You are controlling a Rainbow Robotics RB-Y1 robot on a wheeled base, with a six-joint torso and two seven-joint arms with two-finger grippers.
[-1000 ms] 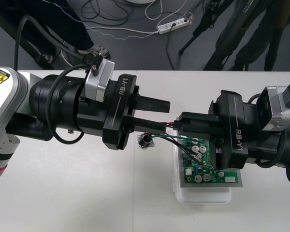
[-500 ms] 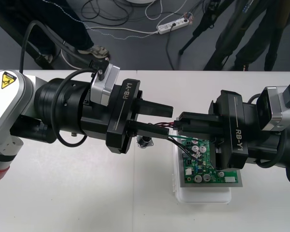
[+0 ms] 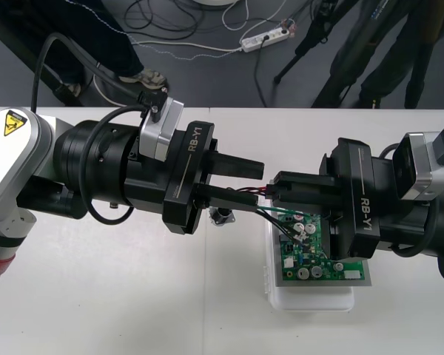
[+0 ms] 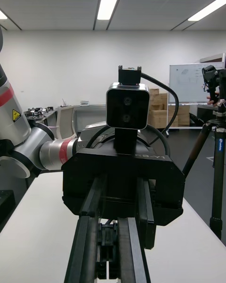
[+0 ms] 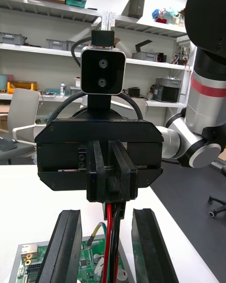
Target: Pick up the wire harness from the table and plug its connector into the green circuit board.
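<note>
Right gripper (image 3: 275, 189): clamped on wire harness (image 5: 109, 231), over green circuit board (image 3: 314, 255). Left gripper (image 3: 265, 180): spread wide either side of the wires (clear of them).

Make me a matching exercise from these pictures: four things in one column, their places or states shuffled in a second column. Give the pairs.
Column one:
1. left gripper
2. right gripper
3. socket
4. board

Column two:
A. on a white base
B. shut on the harness
C. open around the harness
D. beside the board, partly hidden under the left gripper

Pairs: 1-C, 2-B, 3-D, 4-A
</note>
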